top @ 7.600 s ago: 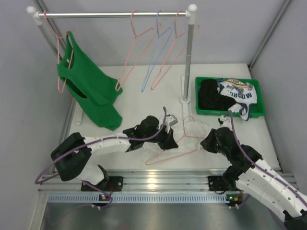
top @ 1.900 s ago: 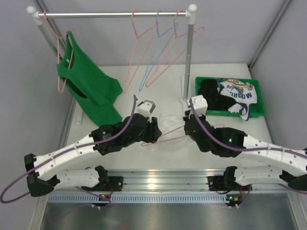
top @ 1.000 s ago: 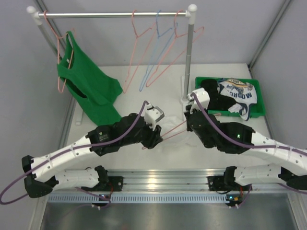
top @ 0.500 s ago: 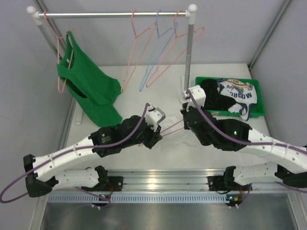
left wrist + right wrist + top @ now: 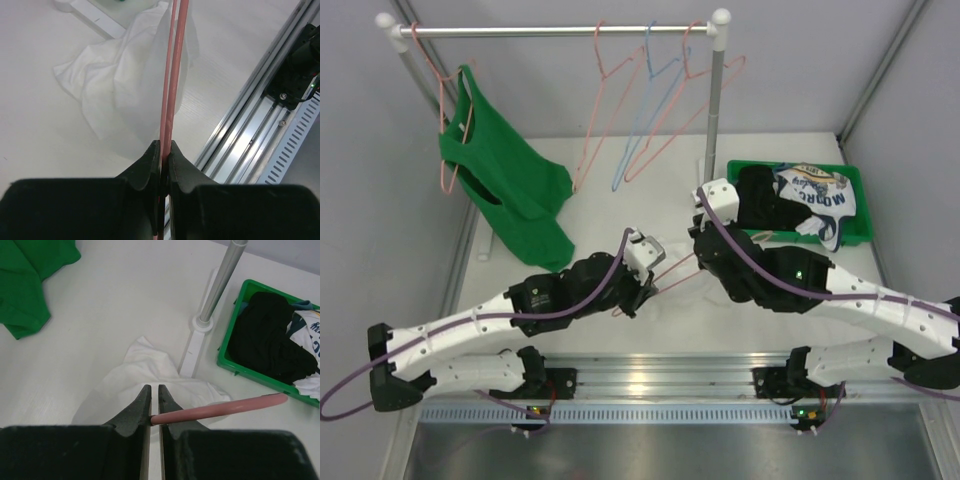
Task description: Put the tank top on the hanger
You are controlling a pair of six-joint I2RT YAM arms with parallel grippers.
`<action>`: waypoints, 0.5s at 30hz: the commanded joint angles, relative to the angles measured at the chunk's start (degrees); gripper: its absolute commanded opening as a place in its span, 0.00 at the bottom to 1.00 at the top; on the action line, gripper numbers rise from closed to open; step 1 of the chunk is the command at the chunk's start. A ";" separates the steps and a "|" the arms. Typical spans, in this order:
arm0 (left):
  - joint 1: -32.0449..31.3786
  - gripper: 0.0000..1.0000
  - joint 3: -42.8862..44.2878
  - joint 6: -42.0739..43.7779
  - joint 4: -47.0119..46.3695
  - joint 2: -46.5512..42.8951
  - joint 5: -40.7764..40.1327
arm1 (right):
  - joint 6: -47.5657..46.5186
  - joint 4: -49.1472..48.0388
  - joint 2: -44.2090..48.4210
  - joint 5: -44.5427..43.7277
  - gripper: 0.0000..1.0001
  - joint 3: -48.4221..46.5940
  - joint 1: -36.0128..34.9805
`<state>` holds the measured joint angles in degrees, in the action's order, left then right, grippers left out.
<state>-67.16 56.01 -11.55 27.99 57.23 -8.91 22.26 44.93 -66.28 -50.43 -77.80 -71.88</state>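
Both grippers are on the pink wire hanger (image 5: 675, 274), which spans the gap between the arms at the centre of the top view. In the left wrist view the left gripper (image 5: 164, 150) is pinched tight on two pink wires running side by side up the middle of the frame. In the right wrist view the right gripper (image 5: 154, 392) is closed on the end of a single pink rod that sticks out toward the lower right. The white tank top (image 5: 137, 372) lies crumpled on the table (image 5: 100, 305) — centre of the right wrist frame, just beside the white foot of the rail post (image 5: 206, 314), and upper centre of the left wrist frame, behind the wires. From above, the arms hide nearly all of it. No strap or hem can be seen looped over the wire, so I judge the task barely begun: the hanger is secured, but the top is not on it. Left to do — open a strap or the neck and pass each hanger shoulder through.
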 commanded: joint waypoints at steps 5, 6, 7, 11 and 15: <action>0.62 0.00 -5.82 -2.77 -11.02 -6.60 -5.33 | -0.73 -1.07 0.98 -0.63 0.16 -2.09 -0.81; 0.62 0.00 -6.34 -3.12 -11.37 -7.04 -5.24 | -0.73 -1.16 0.98 -0.63 0.19 -1.92 -0.81; 0.62 0.00 -7.31 -3.56 -11.64 -7.83 -5.33 | -0.82 -1.33 1.07 -0.63 0.23 -1.83 -0.90; 0.62 0.00 -9.07 -4.71 -12.52 -9.94 -5.95 | -0.99 -2.12 1.42 -0.63 0.34 -1.57 -0.90; 0.54 0.00 -10.92 -5.94 -13.31 -11.61 -6.21 | -1.43 -3.00 1.68 -0.37 0.51 -1.30 -0.90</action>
<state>-67.09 46.00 -14.98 19.92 47.53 -11.55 22.06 43.03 -66.15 -49.30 -77.78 -71.92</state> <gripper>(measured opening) 0.110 0.475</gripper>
